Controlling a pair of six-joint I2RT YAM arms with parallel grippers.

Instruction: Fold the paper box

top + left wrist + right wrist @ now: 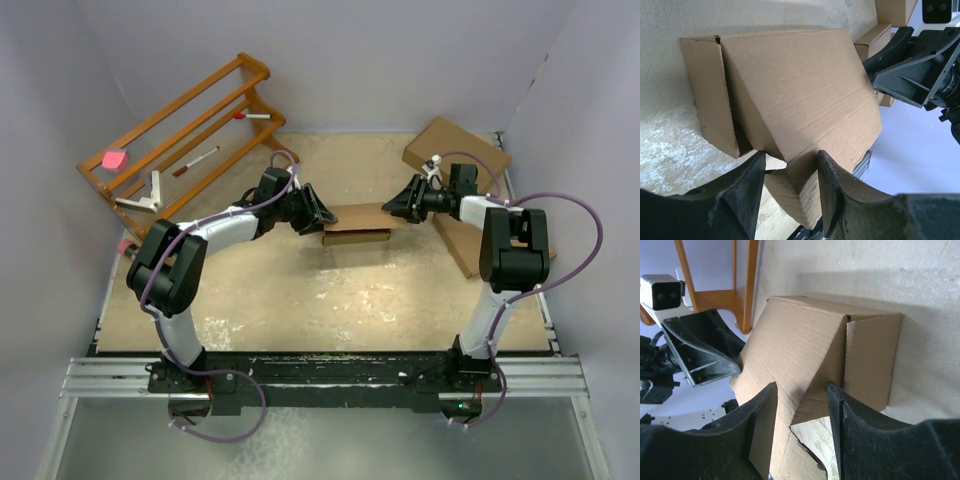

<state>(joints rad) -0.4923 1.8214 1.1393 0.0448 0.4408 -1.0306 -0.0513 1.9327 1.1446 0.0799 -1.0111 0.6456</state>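
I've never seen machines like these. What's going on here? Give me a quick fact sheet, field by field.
Workpiece: paper box, partly folded, mid-table
Box state: one side wall up, a large panel tilted over it
Left gripper: open, at the box's left end, straddling a cardboard edge
Right gripper: open, at the box's right end, straddling a cardboard edge
Background: wooden rack far left; brown boxes far right
Stage: folding not yet finished
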